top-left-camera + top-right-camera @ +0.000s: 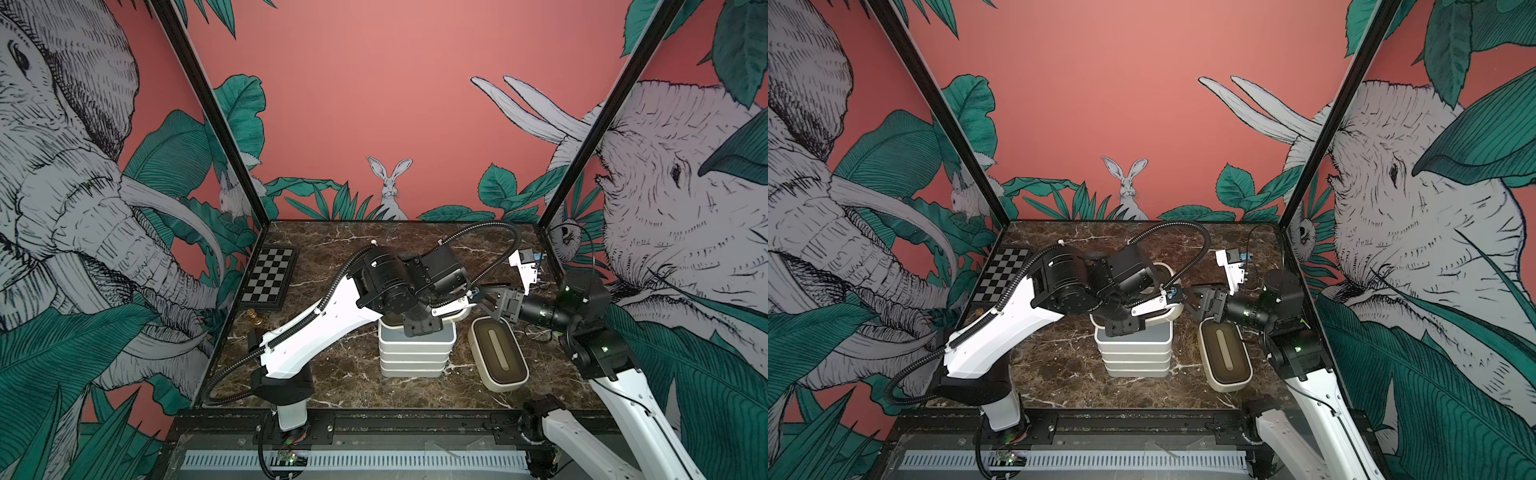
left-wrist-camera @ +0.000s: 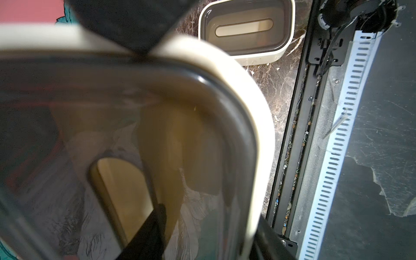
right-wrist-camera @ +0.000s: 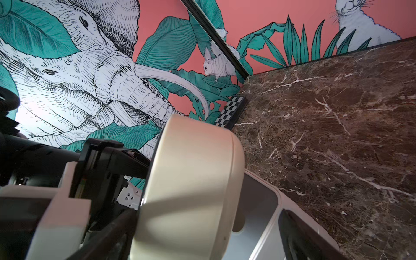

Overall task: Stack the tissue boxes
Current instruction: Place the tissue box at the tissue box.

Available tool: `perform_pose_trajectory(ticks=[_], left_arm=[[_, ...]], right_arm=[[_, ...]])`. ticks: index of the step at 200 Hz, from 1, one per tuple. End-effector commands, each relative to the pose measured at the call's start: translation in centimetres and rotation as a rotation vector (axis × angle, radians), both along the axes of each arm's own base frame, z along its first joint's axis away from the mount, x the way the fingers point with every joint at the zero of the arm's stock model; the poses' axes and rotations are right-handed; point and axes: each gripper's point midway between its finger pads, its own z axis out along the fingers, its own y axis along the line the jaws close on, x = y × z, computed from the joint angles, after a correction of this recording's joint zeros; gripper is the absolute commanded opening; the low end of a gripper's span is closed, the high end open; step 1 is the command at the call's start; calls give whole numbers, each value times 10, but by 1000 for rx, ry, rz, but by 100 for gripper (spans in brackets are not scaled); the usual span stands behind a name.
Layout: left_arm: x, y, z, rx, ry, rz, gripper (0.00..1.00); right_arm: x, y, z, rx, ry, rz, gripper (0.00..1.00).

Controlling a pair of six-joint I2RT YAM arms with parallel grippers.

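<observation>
- While your left pincer is clamped on the held cream box, one finger sits in the oval slot of its dark lid and the other outside the wall.
- You have that box tilted on edge over the stack, four white-bodied boxes near the middle of the bench. You cannot tell whether it touches the grey top lid.
- Your right pincer stands wide apart just beside the held box's end, and you cannot tell whether a finger touches it.
- You'll find the second cream box flat on the bench, dark lid up, just right of the stack.
- Your checkered board lies by the far left wall, well apart.
</observation>
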Motion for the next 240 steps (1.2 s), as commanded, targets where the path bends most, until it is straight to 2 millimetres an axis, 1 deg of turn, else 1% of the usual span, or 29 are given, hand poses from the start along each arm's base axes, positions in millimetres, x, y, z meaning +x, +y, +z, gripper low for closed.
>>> perform_pose_trajectory(ticks=[1,20,39,69,96,115,153,173,208,240], left_arm=[[-10,22,8,22,-3,-29,34],[-8,22,5,38,-12,-26,34],[-9,17,4,26,-10,-47,34],[-9,9,15,-55,-33,-73,34],[-7,8,20,-82,-54,-72,33],[-7,6,20,-86,-55,-77,33],[-6,-1,19,-77,-55,-92,33],[-5,-5,20,-83,-59,-101,33],[-3,-11,20,-83,-70,-112,33],[-2,-22,18,-90,-67,-134,33]], right_arm=[[-2,4,21,55,-62,38,98],[-4,5,21,58,-62,48,98],[-5,6,21,68,-62,63,98],[-2,10,16,70,-24,88,98],[-1,13,13,71,1,113,98],[-1,14,11,73,12,124,98],[-4,15,17,76,-6,138,97],[-3,16,14,75,12,147,96],[-5,17,14,78,22,168,96],[-5,19,12,75,40,175,95]])
